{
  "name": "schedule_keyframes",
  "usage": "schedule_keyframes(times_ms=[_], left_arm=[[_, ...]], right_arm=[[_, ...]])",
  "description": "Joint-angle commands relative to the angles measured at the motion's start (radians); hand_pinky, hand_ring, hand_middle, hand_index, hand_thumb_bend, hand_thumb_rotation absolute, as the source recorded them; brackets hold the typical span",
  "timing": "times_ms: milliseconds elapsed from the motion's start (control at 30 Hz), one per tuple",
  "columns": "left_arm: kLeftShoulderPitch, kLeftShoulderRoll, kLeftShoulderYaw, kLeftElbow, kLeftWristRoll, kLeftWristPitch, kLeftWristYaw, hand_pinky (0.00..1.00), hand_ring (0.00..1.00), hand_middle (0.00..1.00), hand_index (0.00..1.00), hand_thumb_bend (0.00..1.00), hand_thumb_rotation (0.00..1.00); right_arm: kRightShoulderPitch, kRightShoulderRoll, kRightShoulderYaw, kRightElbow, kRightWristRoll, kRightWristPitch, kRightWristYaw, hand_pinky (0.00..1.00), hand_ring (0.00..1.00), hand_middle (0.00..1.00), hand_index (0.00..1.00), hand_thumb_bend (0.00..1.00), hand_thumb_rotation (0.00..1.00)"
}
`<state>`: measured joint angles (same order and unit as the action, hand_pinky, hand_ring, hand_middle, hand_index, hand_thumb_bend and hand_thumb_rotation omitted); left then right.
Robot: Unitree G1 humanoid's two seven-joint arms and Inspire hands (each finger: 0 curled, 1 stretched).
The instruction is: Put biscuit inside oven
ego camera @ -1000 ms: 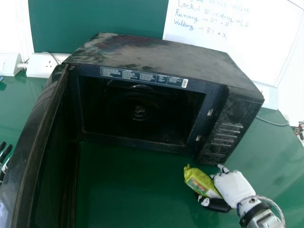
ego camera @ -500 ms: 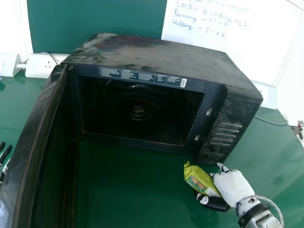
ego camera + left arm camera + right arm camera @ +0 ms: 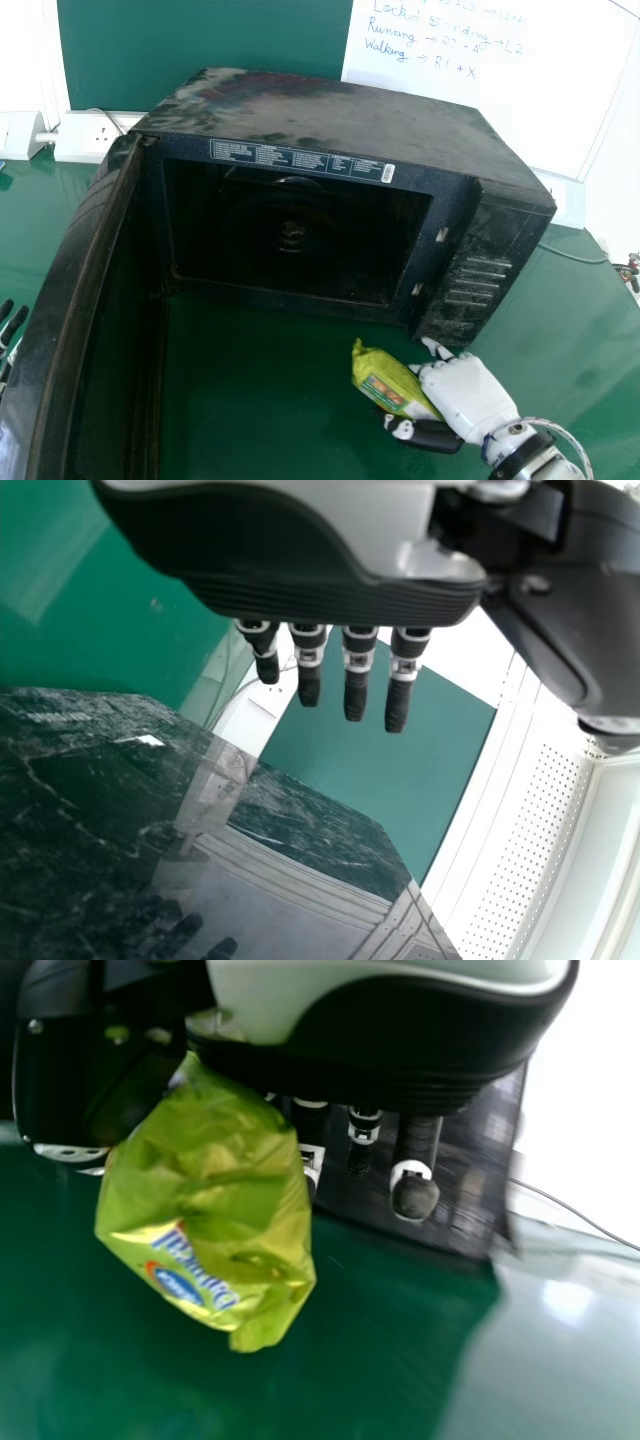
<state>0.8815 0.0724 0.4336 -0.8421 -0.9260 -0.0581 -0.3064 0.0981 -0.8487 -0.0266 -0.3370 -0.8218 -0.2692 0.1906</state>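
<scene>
Yellow-green crinkled biscuit packet [image 3: 388, 382] is pinched in the white-and-black right hand [image 3: 465, 394], slanting forward-left from it. Ahead-left of that hand, the black boxy oven [image 3: 330, 112] should be entered. The left hand [image 3: 355, 685] is relaxed.

Marked whiteboard [image 3: 520, 110], green panel [image 3: 200, 35], white socket [image 3: 90, 138]

Item counts: oven [image 3: 340, 110], biscuit packet [image 3: 388, 382], whiteboard [image 3: 540, 110], counter [image 3: 270, 400], left hand [image 3: 14, 324], right hand [image 3: 465, 395] are numbering one each.
</scene>
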Motion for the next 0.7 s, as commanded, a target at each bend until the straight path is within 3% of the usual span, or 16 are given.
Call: schedule_keyframes(times_ms=[0,233,667], left_arm=[[0.01,0.004,-0.005,-0.011,-0.014,0.006,0.001,0.74,0.8,0.85,0.9,1.0,1.0],[0.01,0.013,-0.001,-0.017,-0.017,0.019,0.012,0.75,0.81,0.87,0.9,1.0,1.0],[-0.001,0.012,-0.007,0.001,-0.025,0.011,-0.016,0.77,0.81,0.86,0.9,1.0,0.97]], right_arm=[[0.001,0.013,-0.021,-0.022,0.028,-0.017,-0.014,0.04,0.0,0.48,0.48,0.51,0.0],[-0.027,0.029,-0.038,-0.06,0.054,-0.038,0.006,0.04,0.0,0.48,0.48,0.51,0.0],[-0.144,0.089,0.024,-0.066,0.058,-0.067,0.03,0.03,0.0,0.48,0.48,0.51,0.0]])
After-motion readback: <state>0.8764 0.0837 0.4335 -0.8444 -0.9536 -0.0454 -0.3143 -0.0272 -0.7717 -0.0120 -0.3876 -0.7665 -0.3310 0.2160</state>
